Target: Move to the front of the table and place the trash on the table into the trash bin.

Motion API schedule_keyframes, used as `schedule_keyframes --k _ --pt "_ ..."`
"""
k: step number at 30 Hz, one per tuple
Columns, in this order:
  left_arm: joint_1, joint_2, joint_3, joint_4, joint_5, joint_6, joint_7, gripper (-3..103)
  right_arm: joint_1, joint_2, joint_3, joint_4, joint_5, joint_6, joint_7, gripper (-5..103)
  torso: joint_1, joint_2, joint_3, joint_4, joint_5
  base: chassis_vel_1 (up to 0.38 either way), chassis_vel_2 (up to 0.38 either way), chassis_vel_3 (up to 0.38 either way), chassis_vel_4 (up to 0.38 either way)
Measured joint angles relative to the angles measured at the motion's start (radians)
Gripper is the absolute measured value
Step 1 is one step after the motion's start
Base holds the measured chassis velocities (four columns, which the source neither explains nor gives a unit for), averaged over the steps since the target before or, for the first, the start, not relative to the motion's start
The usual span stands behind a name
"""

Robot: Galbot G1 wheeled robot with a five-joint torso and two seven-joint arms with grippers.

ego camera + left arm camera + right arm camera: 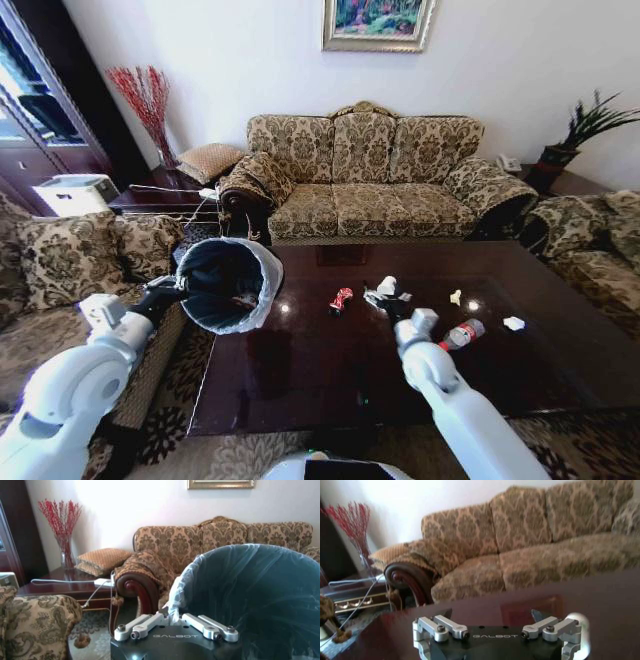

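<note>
Above the dark glossy reddish-brown wooden counter (320,370), two hands at work.
Left hand (172,624) is clamped on the liner rim of the round black trash bin (228,285), tilted at the counter's left edge. Right hand (390,300), fingers wide apart, is over a white paper cup (386,287). Red wrapper (341,299), clear bottle (462,333) and white paper bits (514,323) lie nearby.
</note>
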Motion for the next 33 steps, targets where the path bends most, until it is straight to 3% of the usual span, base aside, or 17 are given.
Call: schedule_keyframes --k 3,6,11,14,18,25,33 --pt "0.009 0.006 0.000 0.005 0.021 -0.011 0.010 1 0.036 0.035 -0.036 -0.063 0.008 -0.004 0.007 100 0.000 0.000 0.000 -0.0007 -0.0003 0.000 0.000 0.000 0.000" --pt "0.029 0.007 -0.002 0.009 0.035 -0.021 0.016 1 0.097 0.113 -0.095 -0.184 0.000 -0.011 0.026 100 0.000 -0.001 0.000 -0.0007 -0.0003 0.000 0.000 0.000 0.000" --pt "0.038 0.004 -0.002 0.008 0.039 -0.024 0.019 1 0.137 0.179 -0.123 -0.264 -0.022 -0.008 0.049 100 0.000 -0.001 0.000 -0.0008 0.0001 0.000 0.000 0.000 0.000" --pt "0.046 0.001 -0.007 0.007 0.040 -0.025 0.021 1 0.199 0.277 -0.156 -0.384 -0.053 0.001 0.089 100 0.000 -0.001 0.000 -0.0004 -0.0004 0.000 0.000 0.000 0.000" --pt "0.045 0.002 -0.009 0.010 0.038 -0.025 0.023 1 0.242 0.334 -0.155 -0.479 -0.084 0.019 0.107 100 0.000 -0.001 -0.001 -0.0009 -0.0003 0.000 0.000 0.000 0.000" --pt "0.044 0.002 -0.006 0.015 0.037 -0.025 0.025 1 0.285 0.383 -0.136 -0.573 -0.119 0.036 0.124 100 0.000 -0.001 -0.001 -0.0008 -0.0003 0.000 0.000 0.000 0.000" --pt "0.035 0.006 -0.004 0.024 0.036 -0.026 0.026 1 0.261 0.382 -0.118 -0.577 -0.126 0.037 0.157 100 -0.001 -0.001 -0.001 -0.0009 0.0000 0.000 0.000 0.000 0.000"
